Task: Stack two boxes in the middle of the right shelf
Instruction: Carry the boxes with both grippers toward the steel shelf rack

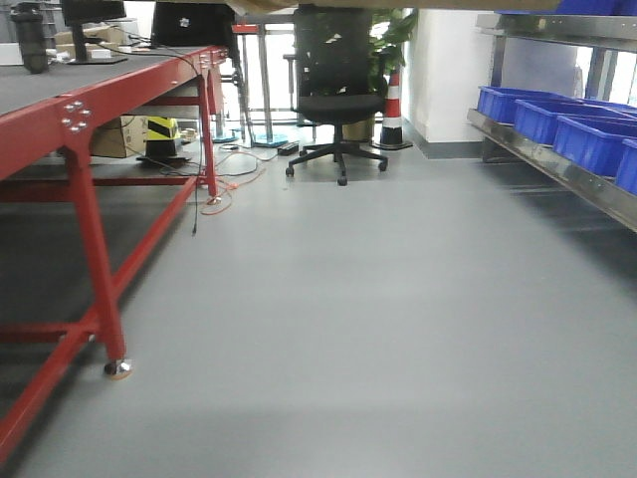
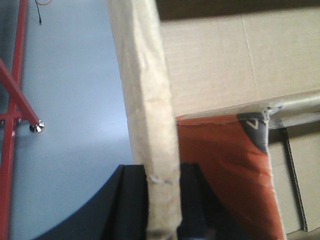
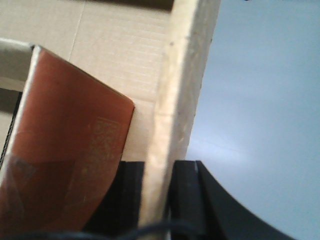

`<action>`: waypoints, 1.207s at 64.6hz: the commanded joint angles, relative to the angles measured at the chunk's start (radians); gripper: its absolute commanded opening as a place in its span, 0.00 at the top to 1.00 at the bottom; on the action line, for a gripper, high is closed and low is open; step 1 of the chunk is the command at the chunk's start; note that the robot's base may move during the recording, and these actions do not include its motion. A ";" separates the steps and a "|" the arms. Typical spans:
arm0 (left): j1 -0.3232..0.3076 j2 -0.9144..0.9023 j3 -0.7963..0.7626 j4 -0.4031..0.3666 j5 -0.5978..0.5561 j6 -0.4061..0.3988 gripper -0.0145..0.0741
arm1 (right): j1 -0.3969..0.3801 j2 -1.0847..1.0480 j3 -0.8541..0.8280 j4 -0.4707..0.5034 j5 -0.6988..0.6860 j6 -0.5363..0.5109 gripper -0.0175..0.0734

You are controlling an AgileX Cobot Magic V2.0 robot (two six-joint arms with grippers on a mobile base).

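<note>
Both arms' fingers (image 2: 162, 200) (image 3: 157, 200) pinch cardboard box (image 2: 215, 60) walls, apparently; red table (image 1: 90, 129) left, blue bins (image 1: 557, 124) right.

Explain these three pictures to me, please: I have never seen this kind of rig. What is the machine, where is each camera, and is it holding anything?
The machine is a two-armed robot on a rolling base. The front view looks ahead from its body: grey floor, a red-framed table on the left, an office chair at the back, and a metal shelf with blue bins on the right.

The other two cameras sit on the wrists, looking along each claw. The left claw has its black jaws pressed on either side of a cardboard box wall. The right claw pinches the box wall seen in its view the same way. An orange packet lies inside the box. So the box appears to be held up over the floor by both arms; the shelf lies ahead on the right.
</note>
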State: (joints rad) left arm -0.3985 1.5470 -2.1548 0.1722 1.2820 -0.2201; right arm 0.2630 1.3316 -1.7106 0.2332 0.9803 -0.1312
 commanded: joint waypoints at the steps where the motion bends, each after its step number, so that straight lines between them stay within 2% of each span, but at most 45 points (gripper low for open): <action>1: -0.007 -0.014 -0.014 -0.029 -0.061 0.003 0.96 | 0.000 -0.010 -0.010 0.010 -0.049 -0.009 0.98; 78: -0.007 -0.014 -0.014 -0.029 -0.061 0.003 0.96 | 0.000 -0.010 -0.010 0.010 -0.051 -0.009 0.98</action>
State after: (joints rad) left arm -0.3985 1.5470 -2.1548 0.1722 1.2820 -0.2201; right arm 0.2630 1.3316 -1.7106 0.2332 0.9803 -0.1312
